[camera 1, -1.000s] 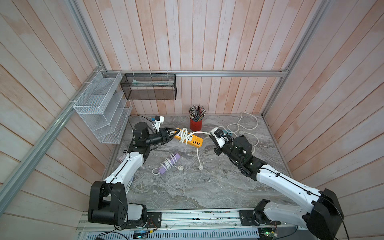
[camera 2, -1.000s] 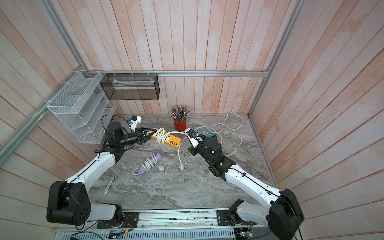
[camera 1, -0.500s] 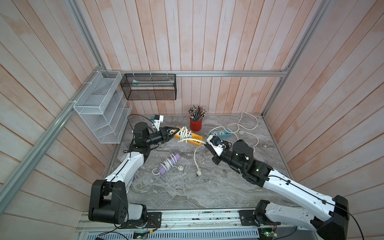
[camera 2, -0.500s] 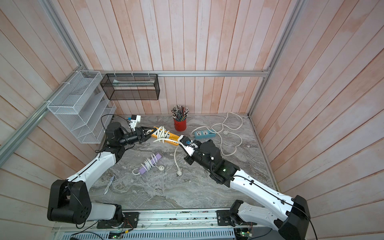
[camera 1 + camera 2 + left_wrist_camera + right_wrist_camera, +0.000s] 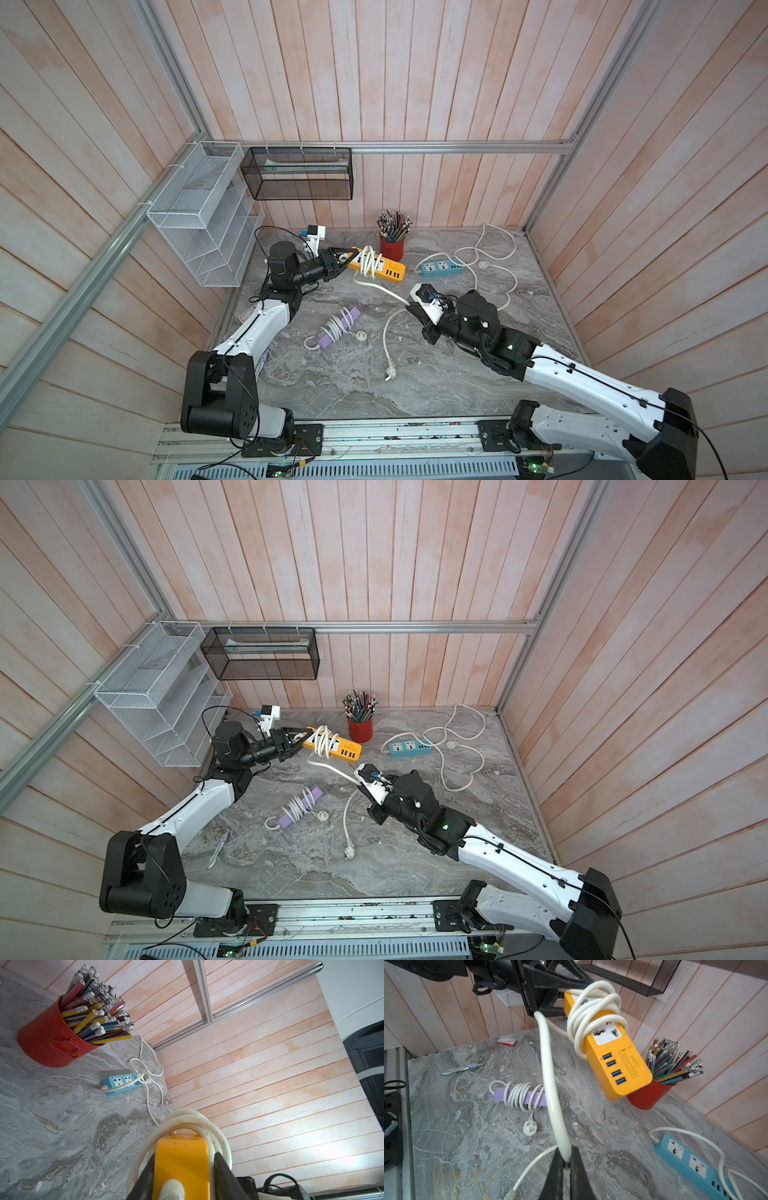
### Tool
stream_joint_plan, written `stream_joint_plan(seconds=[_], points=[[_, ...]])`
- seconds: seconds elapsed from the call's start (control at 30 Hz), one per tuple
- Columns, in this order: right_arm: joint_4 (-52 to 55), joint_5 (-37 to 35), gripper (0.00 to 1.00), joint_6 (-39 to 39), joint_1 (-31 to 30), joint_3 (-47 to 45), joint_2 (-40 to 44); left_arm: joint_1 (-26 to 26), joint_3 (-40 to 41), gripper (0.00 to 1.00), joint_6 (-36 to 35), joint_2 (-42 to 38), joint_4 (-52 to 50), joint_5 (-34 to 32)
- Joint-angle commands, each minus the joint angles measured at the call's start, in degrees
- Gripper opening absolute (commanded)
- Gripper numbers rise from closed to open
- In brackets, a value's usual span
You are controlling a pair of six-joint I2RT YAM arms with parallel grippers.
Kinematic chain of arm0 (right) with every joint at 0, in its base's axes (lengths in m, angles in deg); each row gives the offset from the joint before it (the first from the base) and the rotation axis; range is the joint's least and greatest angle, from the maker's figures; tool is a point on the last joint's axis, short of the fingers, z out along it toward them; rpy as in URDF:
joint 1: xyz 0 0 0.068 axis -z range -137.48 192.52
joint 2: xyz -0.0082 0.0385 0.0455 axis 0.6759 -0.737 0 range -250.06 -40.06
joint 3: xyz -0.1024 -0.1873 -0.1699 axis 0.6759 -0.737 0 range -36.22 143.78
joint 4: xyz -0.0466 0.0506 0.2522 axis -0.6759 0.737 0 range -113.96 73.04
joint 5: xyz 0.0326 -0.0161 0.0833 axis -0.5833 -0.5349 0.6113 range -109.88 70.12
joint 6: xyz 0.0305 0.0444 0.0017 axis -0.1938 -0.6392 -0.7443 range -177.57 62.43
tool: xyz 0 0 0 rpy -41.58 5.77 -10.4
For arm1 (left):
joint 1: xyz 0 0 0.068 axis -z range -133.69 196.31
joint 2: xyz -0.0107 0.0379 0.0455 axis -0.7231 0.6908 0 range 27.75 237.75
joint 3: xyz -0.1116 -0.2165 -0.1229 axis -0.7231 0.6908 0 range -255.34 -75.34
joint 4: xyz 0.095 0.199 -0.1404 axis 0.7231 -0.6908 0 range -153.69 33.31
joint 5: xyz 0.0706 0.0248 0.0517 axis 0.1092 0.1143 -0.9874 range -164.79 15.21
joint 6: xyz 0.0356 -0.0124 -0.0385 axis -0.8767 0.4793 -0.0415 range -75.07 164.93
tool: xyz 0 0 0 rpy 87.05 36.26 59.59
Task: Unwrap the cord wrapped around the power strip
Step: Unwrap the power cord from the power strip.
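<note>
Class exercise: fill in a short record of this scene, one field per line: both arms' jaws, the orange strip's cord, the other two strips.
Left jaws: shut on the cord end of the orange power strip
Right jaws: shut on its white cord, along the unwound stretch
Loops on strip: several, nearer the held end
Plug: lying on the table
Purple power strip: cord wound around it
Blue power strip: cord unwound, lying loose

White cord [image 5: 550,1088] coils around the tilted, lifted orange power strip [image 5: 623,1072].
</note>
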Motion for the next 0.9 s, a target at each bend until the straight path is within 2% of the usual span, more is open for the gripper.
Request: stream_joint_plan(seconds=[0.0, 0.27, 0.43, 0.73, 0.87], points=[[-2.78, 1.34, 0.0, -5.17, -0.13, -2.09, -2.73, 0.18, -3.04, 0.0, 0.57, -1.55, 3.92, -0.64], [-8.26, 5.27, 0.0, -11.96, 3.72, -3.46, -10.55, 0.11, -3.42, 0.0, 0.59, -3.07, 4.69, -0.01], [-8.65, 9.57, 0.0, -15.8, 10.98, -2.55, -14.84, -0.09, -2.63, 0.0, 1.33, -3.97, 6.35, 0.39], [-6.3, 15.43, 0.0, -18.14, 20.54, 7.18, -30.41, 0.38, 0.16, 0.0, 5.4, -6.12, 11.66, 1.3], [-7.28, 15.94, 0.0, -20.27, 24.74, 11.34, -33.29, 0.56, 2.47, 0.0, 5.7, -7.5, 11.37, 1.62]])
